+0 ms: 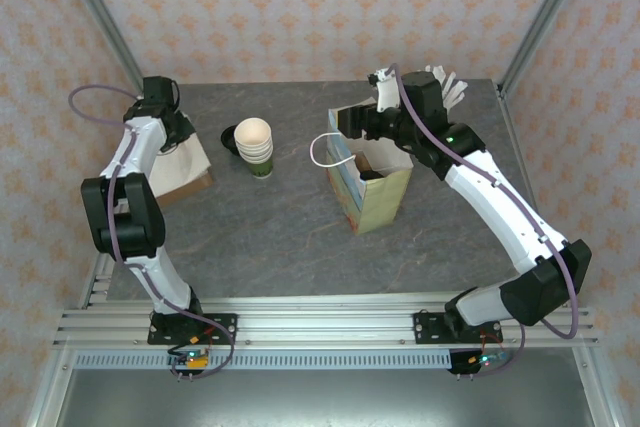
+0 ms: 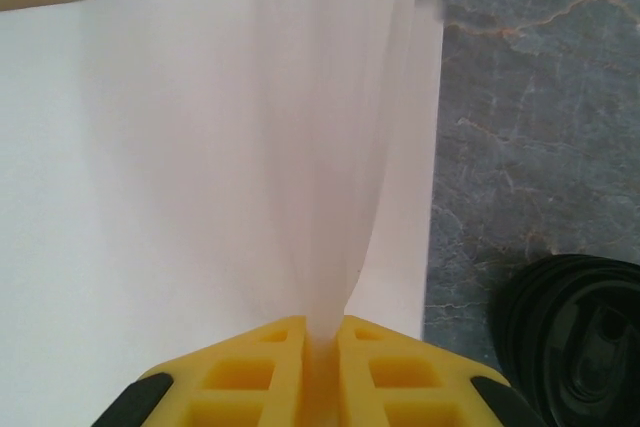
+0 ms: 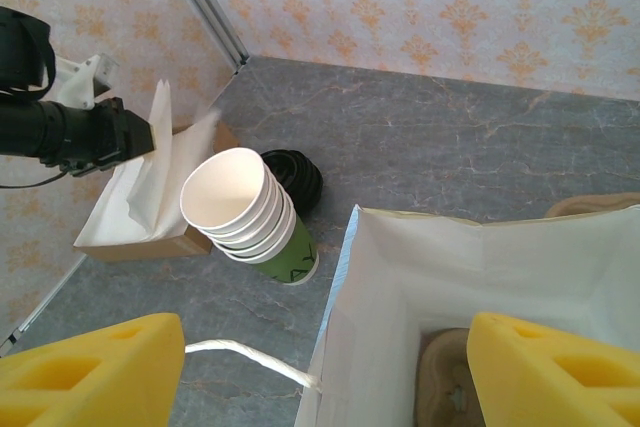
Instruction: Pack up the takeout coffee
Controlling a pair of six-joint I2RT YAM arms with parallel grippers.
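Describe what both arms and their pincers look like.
The left arm and right arm have white links, black joints and a purple cable looping alongside. A green light glows on the right arm. The left pincer and right pincer are blocky yellow.

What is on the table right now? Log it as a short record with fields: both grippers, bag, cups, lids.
left gripper: shut, pinching a white napkin over the napkin box
right gripper: open, holding nothing, above the mouth of the paper bag
paper bag: upright, top open
cup stack: lidless cream cups, upright, between the napkin box and the paper bag
black lids: stacked on the table beside the cup stack
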